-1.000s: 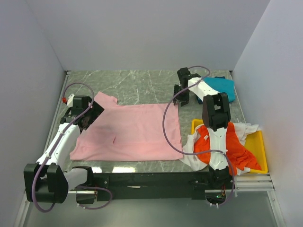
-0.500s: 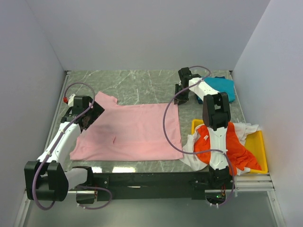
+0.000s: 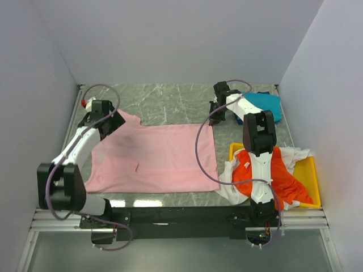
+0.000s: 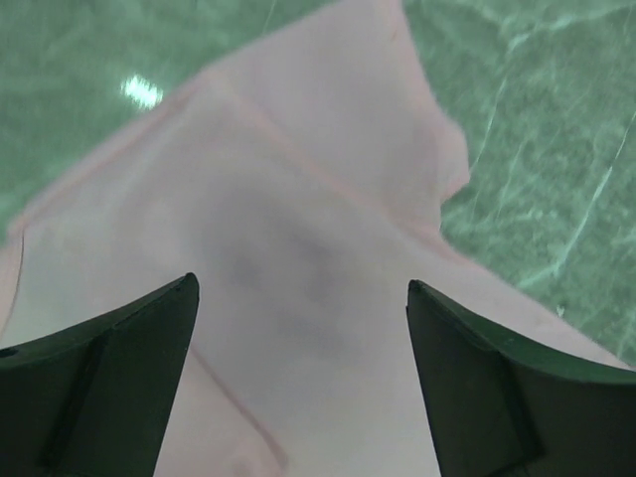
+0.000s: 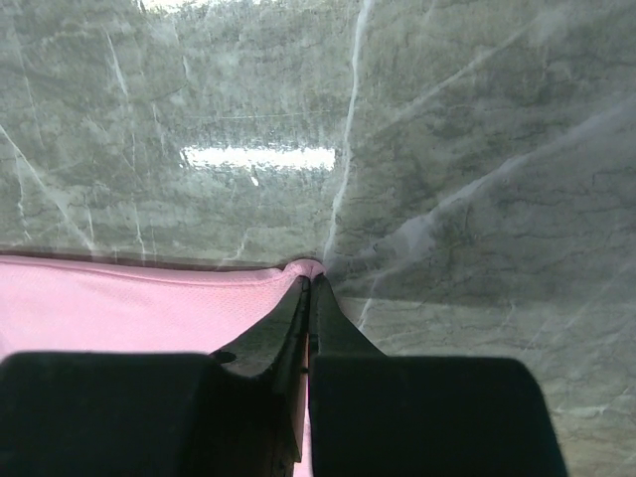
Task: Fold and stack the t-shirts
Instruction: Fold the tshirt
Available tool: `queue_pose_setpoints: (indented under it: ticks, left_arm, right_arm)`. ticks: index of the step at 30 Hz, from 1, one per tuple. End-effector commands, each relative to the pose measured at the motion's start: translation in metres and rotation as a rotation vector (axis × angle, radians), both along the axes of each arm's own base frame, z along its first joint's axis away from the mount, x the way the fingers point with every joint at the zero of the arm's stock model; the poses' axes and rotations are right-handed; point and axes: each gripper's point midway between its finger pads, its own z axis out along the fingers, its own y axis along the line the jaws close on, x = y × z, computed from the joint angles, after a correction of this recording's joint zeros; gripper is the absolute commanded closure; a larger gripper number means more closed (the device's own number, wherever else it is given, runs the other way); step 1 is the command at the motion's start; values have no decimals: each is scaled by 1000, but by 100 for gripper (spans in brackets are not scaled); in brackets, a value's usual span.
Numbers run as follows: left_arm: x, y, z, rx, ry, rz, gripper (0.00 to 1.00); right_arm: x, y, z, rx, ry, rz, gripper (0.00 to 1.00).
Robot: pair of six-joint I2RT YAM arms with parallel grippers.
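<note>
The pink t-shirt (image 3: 153,156) lies spread flat on the tabletop (image 3: 170,102), a little left of the middle. Its sleeve on the far left sticks out toward the far left corner.

The left pincer (image 4: 302,284) hangs over that far left part of the shirt, by the sleeve. Its two fingers stand wide apart and it has hold of nothing (the pink cloth shows plainly in the gap between them).

The right pincer (image 5: 309,283) is down at the far right corner of the pink t-shirt. Its fingers are pressed tight together, and the tip of that corner is pinched between them, low against the tabletop.

The teal t-shirt (image 3: 267,105) sits in a bundle in the far right corner of the tabletop, just right of the right pincer.

The orange-red t-shirt (image 3: 283,177) and the white t-shirt (image 3: 228,182) are heaped together on the yellow tray (image 3: 311,170) at the near right. Some white cloth spills over the tray's left edge, near the pink t-shirt's near right corner. The right arm reaches across this heap.
</note>
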Motion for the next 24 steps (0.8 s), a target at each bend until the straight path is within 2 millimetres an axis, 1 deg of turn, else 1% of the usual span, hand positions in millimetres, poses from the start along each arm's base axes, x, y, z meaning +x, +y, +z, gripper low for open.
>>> queue_pose_setpoints:
  ticks: [1, 2, 3, 4, 5, 6, 7, 8, 9, 10, 11, 12, 13, 14, 15, 16, 17, 18, 20, 22, 23, 24]
  left_arm:
    - [50, 23, 30, 122, -96, -16, 9]
    - [60, 26, 19, 139, -71, -32, 12]
    - [73, 28, 27, 144, -95, -38, 14]
    - [80, 24, 25, 142, -97, -72, 15]
    - [90, 34, 26, 148, -113, -64, 19]
    - [102, 35, 21, 153, -104, -77, 22]
    - [109, 36, 18, 160, -101, -86, 24]
    - [116, 36, 4, 172, -71, -112, 29]
    - [127, 35, 10, 179, -88, -125, 31]
    - [132, 34, 6, 182, -85, -139, 32]
    - [138, 34, -7, 191, -61, -158, 35]
    - [146, 35, -4, 199, -76, -163, 37]
    - [151, 35, -7, 208, -72, -173, 39]
    - [155, 34, -20, 205, -54, -186, 42]
    - [163, 33, -19, 207, -67, -195, 43]
    - [166, 32, -22, 210, -61, -209, 44]
    - [168, 32, -36, 204, -36, -216, 46]
    - [173, 30, -37, 198, -34, -221, 47]
    - [177, 30, -47, 193, -22, -222, 49]
    - [183, 28, -46, 193, -45, -229, 50]
    - [185, 28, -51, 189, -40, -234, 49]
    - [189, 28, -49, 189, -49, -235, 49]
  right_arm:
    - [-11, -4, -9, -16, 30, 11, 100]
    - [-13, -4, -9, -17, 32, 12, 100]
    - [-14, -5, -9, -14, 35, 9, 100]
    - [-15, -4, -9, -15, 38, 10, 100]
    - [-15, -4, -8, -14, 37, 11, 100]
    - [-17, -4, -9, -11, 40, 9, 100]
    - [-18, -4, -9, -8, 42, 7, 100]
    - [-19, -3, -8, -5, 43, 4, 100]
    - [-19, -2, -8, -3, 42, 5, 100]
    - [-21, -1, -8, 0, 47, 3, 100]
    - [-22, -1, -8, 3, 50, 3, 100]
    - [-23, 0, -8, 3, 53, 3, 100]
    - [-23, 0, -8, 4, 55, 3, 100]
    - [-24, 2, -9, 5, 58, 7, 100]
    - [-26, 2, -9, 4, 65, 7, 100]
    - [-26, 3, -9, 4, 65, 9, 100]
    - [-27, 3, -10, 3, 68, 7, 100]
    - [-27, 4, -10, 3, 69, 9, 100]
    - [-28, 5, -9, 5, 72, 9, 100]
    - [-28, 6, -9, 7, 76, 10, 100]
    - [-29, 7, -8, 9, 77, 9, 100]
    - [-29, 7, -9, 8, 78, 11, 100]
